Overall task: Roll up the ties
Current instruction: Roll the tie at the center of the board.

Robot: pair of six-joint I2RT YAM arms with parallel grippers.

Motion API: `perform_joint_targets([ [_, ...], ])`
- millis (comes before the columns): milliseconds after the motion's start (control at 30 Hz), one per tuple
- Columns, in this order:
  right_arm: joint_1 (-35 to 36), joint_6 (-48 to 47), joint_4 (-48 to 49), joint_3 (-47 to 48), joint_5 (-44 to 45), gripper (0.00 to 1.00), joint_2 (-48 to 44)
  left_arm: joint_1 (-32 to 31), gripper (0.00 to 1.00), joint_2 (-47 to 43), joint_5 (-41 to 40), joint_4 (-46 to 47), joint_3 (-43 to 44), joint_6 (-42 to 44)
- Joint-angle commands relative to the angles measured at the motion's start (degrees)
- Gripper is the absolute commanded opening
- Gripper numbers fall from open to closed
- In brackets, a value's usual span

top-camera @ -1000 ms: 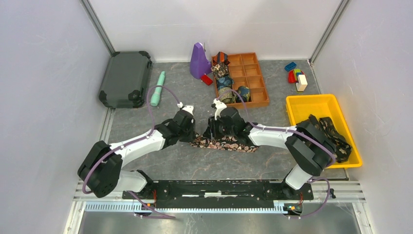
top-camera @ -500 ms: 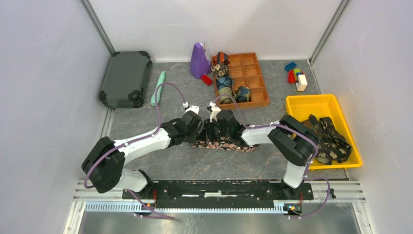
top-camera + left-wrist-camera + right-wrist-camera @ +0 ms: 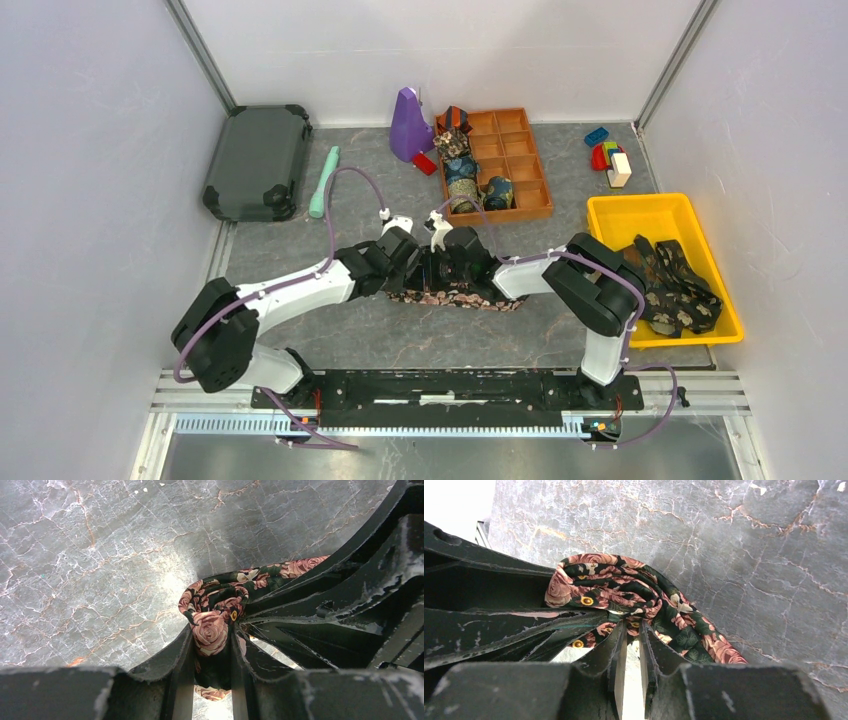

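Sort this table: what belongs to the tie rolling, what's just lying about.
Job: floral tie being rolled, rolled ties, wooden tray, loose ties, yellow bin.
Lying about: dark case, teal tube, purple object, toy blocks.

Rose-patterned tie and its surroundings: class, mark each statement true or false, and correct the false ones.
1. The left claw pinches the rose-patterned tie between its fingers. True.
2. The yellow bin is empty. False: loose ties lie in it.
3. Rolled ties sit in the brown tray. True.
4. The rose-patterned tie lies flat along its whole length. False: the end at the claws is curled into a partial roll, and the rest lies on the table.
5. The right claw hangs over the yellow bin. False: it is at the curled end of the tie, facing the left claw.
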Motion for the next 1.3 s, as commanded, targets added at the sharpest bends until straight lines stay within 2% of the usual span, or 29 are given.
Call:
perform_joint_targets([
  [0,0.3,-1.8,-1.0,0.7,1.1,0.21,-1.6,-0.8,0.26,1.1,-3.8,-1.2,3.3,0.9],
  [267,-1.4,-4.3,-4.6,-1.9,2.6,0.23,-7.8,-2.3,0.26,4.2,-8.6,-4.1,5.1,1.7],
  [600,-8.8,-9.2,-11.4,-9.3,7.8,0.24,-18.2,-5.1,0.25,9.4,-14.9,-9.6,10.0,0.0],
  [733,-11.3,-12.1,-13.3,-12.1,11.6,0.29,-22.8,-6.5,0.25,12.1,-17.9,-12.4,12.4,-1.4],
  [800,-12.0,-13.7,-13.1,-13.5,12.7,0.34,-25.1,-7.1,0.25,13.6,-19.1,-13.8,13.7,-2.1],
  [867,-12.9,-14.8,-12.4,-14.9,12.7,0.47,-26.7,-7.7,0.25,14.9,-19.8,-14.8,14.7,-2.7],
  [967,-14.1,-16.8,-11.5,-16.4,11.9,0.61,-28.2,-8.5,0.25,16.6,-20.4,-15.6,16.2,-3.6],
  [1033,-14.8,-17.5,-10.7,-17.4,11.6,0.82,-29.6,-8.9,0.25,17.7,-20.8,-16.4,17.0,-4.3],
  [1100,-15.4,-17.5,-9.7,-18.5,11.5,0.96,-31.0,-9.3,0.25,19.0,-21.1,-17.2,17.8,-5.1],
  [1267,-17.2,-16.4,-8.0,-20.8,11.6,0.98,-34.1,-10.7,0.25,21.8,-21.9,-18.9,19.8,-7.5],
])
